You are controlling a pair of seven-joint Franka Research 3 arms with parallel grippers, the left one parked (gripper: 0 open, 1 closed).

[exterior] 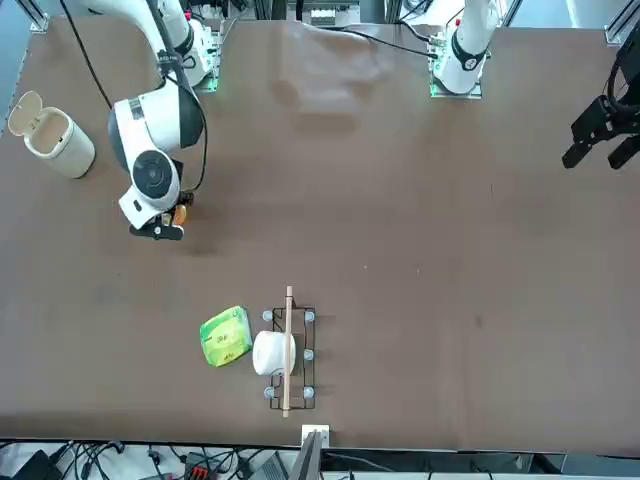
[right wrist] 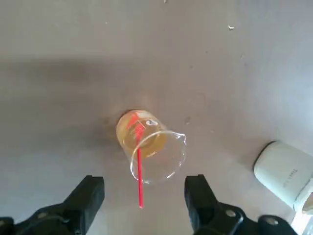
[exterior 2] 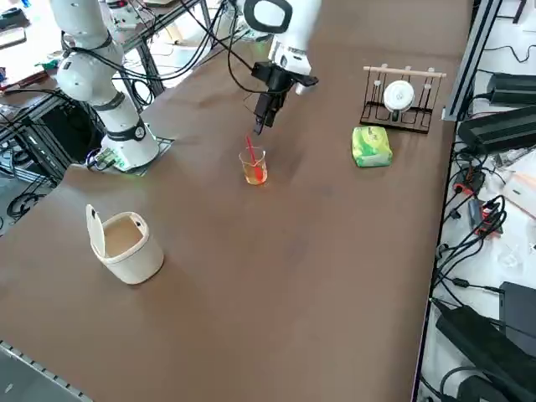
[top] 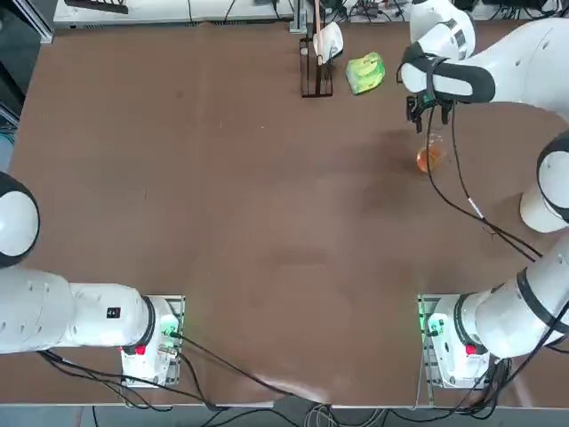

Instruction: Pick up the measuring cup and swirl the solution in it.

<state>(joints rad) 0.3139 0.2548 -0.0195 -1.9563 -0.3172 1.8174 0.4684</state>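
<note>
My right gripper (right wrist: 144, 204) is wide open, near the cup (exterior 2: 254, 167). If I close crooked, the red stick (right wrist: 140, 171) could snag and the juice (right wrist: 146, 142) spill.

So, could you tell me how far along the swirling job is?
Little looks done: the right gripper hovers near the measuring cup, fingers spread. Nothing is in hand; the cup stands on the table with a red stick in its orange solution. Still left are closing on the cup, lifting it and swirling.
</note>
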